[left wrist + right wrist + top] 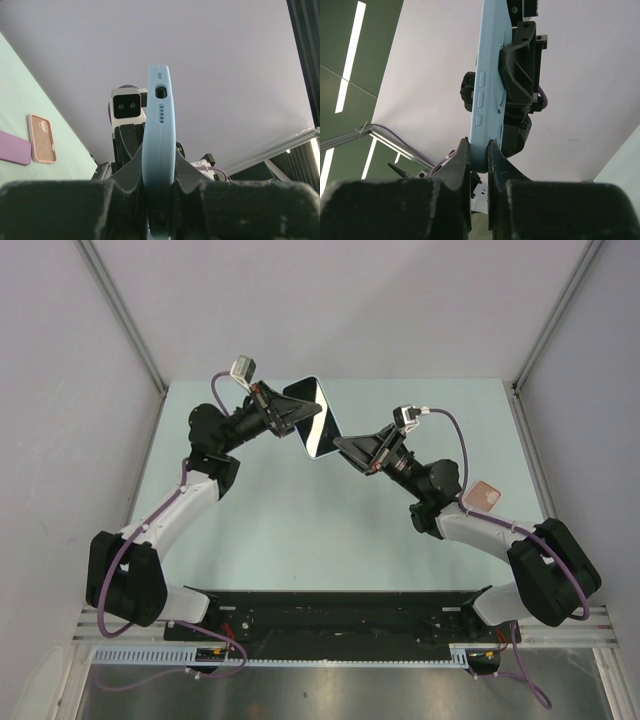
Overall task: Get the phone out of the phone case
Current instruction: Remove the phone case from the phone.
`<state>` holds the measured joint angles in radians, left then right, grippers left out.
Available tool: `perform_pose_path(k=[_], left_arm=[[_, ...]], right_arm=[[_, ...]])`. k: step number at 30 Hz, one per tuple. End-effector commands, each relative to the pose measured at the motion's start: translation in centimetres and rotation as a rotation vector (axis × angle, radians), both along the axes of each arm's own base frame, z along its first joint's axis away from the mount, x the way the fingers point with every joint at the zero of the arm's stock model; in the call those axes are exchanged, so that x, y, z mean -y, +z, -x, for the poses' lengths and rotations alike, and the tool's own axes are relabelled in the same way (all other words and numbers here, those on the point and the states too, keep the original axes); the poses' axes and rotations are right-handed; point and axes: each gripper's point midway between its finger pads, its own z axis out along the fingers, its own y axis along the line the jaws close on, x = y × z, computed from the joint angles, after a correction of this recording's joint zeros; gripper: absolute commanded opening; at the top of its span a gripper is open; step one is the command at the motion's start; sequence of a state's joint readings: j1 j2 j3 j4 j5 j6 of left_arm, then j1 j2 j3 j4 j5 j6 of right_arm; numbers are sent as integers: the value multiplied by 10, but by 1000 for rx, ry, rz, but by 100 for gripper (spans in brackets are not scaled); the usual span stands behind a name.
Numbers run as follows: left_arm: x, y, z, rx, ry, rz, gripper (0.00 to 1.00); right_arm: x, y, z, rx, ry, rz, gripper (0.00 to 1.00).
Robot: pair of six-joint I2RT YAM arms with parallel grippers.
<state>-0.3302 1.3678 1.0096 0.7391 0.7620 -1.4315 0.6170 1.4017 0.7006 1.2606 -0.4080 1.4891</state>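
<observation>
Pale blue rubber wraps the phone (322, 428), which sits inside its phone case (159, 135) and is held up in the air above the far half of the bench (300, 530), between the two arms. In the top view its dark, glossy screen faces upward and toward the right, and the whole slab stands tilted on a corner.

The left pincer (292, 412) grips it from the left side. Its own wrist view shows the case edge-on, standing upright, with the charging port and the speaker holes in the narrow end. The black fingers (125, 175) are pressed tight against both flat faces, so this pincer is clamped on the phone case.

The right pincer (345, 447) meets the lower right part of the phone. In its wrist view the two fingers (462, 162) pinch the bottom end of the blue edge, closed firmly on the phone case as well. The side buttons show as raised ovals on that edge, and the black left pincer holds the case further up on the right.

A pink case (485, 494) lies flat on the bench by the right arm's elbow, well apart from the phone. The left wrist view shows it beside a purple flat piece (11, 148), the two nearly touching.
</observation>
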Motion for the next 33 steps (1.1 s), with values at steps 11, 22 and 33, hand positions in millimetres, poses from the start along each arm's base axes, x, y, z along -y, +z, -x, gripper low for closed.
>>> perform_pose_path(k=[11, 22, 33], left_arm=[[-24, 82, 38, 226, -139, 363, 0], [-35, 111, 56, 317, -141, 438, 0], [-31, 84, 45, 282, -159, 434, 0]], right_arm=[[44, 101, 50, 200, -25, -403, 0], [58, 126, 53, 222, -38, -470, 0], [69, 150, 64, 280, -9, -509, 0]])
